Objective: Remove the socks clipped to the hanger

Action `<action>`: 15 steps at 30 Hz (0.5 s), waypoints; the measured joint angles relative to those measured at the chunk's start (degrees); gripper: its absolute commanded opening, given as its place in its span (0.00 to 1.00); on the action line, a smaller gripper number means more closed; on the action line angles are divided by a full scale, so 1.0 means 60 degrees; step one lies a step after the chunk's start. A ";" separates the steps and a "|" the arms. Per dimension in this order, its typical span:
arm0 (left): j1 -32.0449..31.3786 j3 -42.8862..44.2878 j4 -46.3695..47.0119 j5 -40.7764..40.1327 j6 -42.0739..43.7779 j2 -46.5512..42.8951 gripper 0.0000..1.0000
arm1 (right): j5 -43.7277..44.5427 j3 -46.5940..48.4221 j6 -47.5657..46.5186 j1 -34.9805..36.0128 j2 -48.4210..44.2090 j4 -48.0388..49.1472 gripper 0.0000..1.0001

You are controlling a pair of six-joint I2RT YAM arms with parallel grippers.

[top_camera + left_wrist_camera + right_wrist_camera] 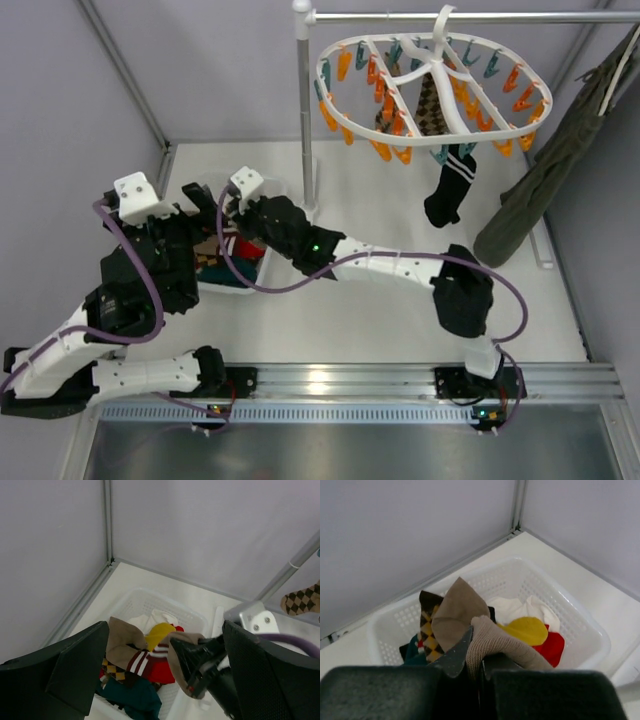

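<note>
I have my right arm reaching left across the table, its gripper [472,656] clamped on a tan sock [496,642] over the white basket [590,636], my left gripper [165,666] gaping wide beside it, while an argyle sock [430,106] and a dark striped-cuff sock [449,192] hang clipped to the hanger [447,100].

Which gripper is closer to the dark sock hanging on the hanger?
Right. The right gripper, pinching a tan sock, is over the basket, on the side facing the dark sock; the open left gripper is on the opposite side.
</note>
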 measured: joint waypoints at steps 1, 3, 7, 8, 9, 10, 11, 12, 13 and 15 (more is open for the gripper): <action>-0.0011 -0.0022 0.0004 -0.0095 0.0073 -0.0091 0.99 | -0.0062 0.0710 -0.0033 -0.0066 0.0550 -0.0084 0.19; -0.0087 -0.0058 0.0007 -0.0229 0.0208 -0.0186 0.99 | -0.0135 0.2113 -0.0113 -0.0200 0.1548 -0.0430 0.57; -0.0375 -0.0189 0.0011 -0.0353 0.0364 -0.0313 0.98 | -0.0047 0.4120 -0.0375 -0.0444 0.2823 -0.1402 0.91; -0.0466 -0.0259 0.0007 -0.0353 0.0364 -0.0386 0.99 | -0.0007 0.4226 -0.0372 -0.0484 0.2885 -0.1581 0.98; -0.0568 -0.0342 0.0004 -0.0353 0.0364 -0.0474 0.98 | 0.0066 0.4215 -0.0401 -0.0521 0.2874 -0.1756 1.00; -0.0630 -0.0401 0.0000 -0.0350 0.0361 -0.0546 0.99 | 0.0109 0.4142 -0.0437 -0.0557 0.2812 -0.1840 1.00; -0.0714 -0.0488 0.0000 -0.0346 0.0353 -0.0659 0.98 | 0.0142 0.3847 -0.0433 -0.0576 0.2637 -0.1843 0.99; -0.0754 -0.0539 -0.0007 -0.0346 0.0335 -0.0725 0.98 | 0.0175 0.3475 -0.0426 -0.0586 0.2375 -0.1971 0.99; -0.0794 -0.0601 0.0004 -0.0335 0.0284 -0.0787 0.98 | 0.0175 0.3002 -0.0419 -0.0597 0.2062 -0.1960 1.00; -0.0834 -0.0754 0.0004 -0.0029 0.0113 -0.0907 0.99 | 0.0168 0.1938 -0.0393 -0.0568 0.1282 -0.2084 0.99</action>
